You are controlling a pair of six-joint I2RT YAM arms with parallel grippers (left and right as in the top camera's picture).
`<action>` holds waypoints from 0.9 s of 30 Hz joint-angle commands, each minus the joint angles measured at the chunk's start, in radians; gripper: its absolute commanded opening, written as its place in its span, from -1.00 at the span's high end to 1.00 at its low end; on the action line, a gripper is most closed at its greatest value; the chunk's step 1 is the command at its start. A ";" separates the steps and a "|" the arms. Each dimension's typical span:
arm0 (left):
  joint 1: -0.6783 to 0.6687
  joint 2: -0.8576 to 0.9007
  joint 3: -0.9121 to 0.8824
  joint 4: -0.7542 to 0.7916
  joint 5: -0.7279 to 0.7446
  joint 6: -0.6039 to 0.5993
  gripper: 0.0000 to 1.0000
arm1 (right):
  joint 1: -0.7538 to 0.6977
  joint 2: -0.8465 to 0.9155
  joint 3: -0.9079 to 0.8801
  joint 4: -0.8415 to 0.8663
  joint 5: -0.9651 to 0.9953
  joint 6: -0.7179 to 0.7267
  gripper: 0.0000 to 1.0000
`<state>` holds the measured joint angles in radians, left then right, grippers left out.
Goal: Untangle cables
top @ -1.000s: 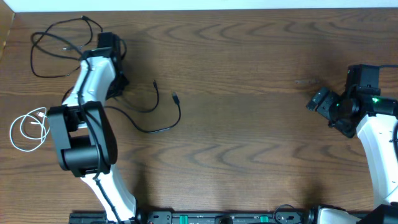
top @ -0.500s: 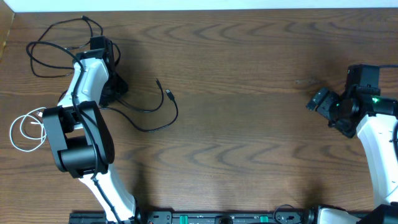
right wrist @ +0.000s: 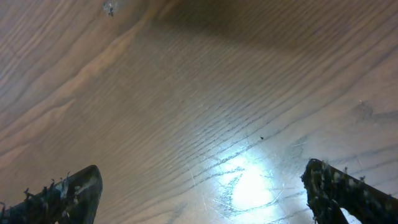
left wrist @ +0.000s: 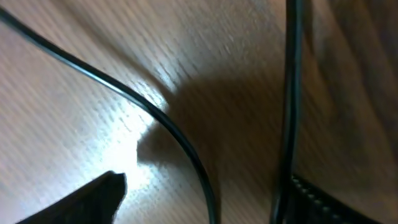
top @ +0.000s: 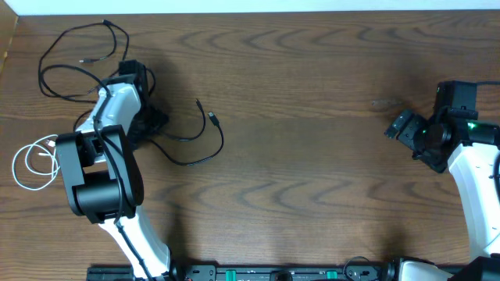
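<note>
The left pincer (left wrist: 208, 183) is spread wide, low over the brown wood-grain desk (top: 312, 156), with black strands (left wrist: 186, 149) between its fingers. Beside it a thin black U-shaped cord (top: 205, 158) stretches rightward, its plug ends pointing up-left in the overhead view. A looped thin black cord (top: 58, 48) lies at the far-left corner and a coiled thin white cord (top: 31, 164) at the left edge. The right pincer (right wrist: 199, 186) gapes.

The brown wood-grain table (top: 312, 156) carries three cords. The curved black cable (top: 195, 163) lies just right of the left gripper (left wrist: 205, 208). The looped black cable (top: 72, 32) sprawls ahead-left of it, and the white cable (top: 15, 167) lies coiled back-left, apart.
</note>
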<state>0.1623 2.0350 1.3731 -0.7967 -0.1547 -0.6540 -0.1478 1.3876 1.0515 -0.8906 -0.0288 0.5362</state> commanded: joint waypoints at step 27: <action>0.006 0.006 -0.122 0.230 0.524 -0.053 0.63 | -0.010 0.000 -0.001 0.000 0.011 -0.014 -0.98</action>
<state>0.1749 1.9980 1.2881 -0.5823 0.2180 -0.6846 -0.1478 1.3876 1.0515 -0.8906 -0.0288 0.5362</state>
